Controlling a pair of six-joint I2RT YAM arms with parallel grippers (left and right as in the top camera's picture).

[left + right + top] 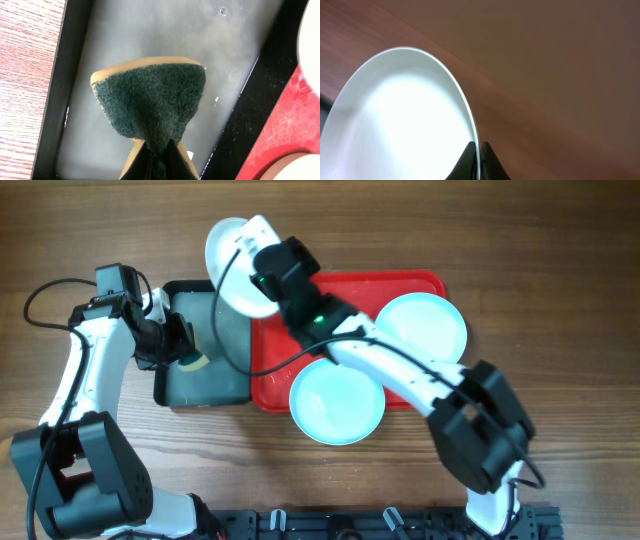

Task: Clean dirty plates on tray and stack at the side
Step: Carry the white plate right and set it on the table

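Pinching the white plate (400, 115) by its rim is the right end effector (478, 151); left end effector (155, 152) clamps sponge (150, 97).

Wooden table (560, 240), black-rimmed grey tray (150, 30) with a few droplets, green-and-yellow sponge (150, 100) over it

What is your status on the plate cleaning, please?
Left hand shut on sponge over grey tray. Right hand shut on white plate rim. Two aqua plates on red tray. Nothing blocking.

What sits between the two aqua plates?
Overhead view: the right arm crosses the gap between the right plate and the near plate, over red tray.
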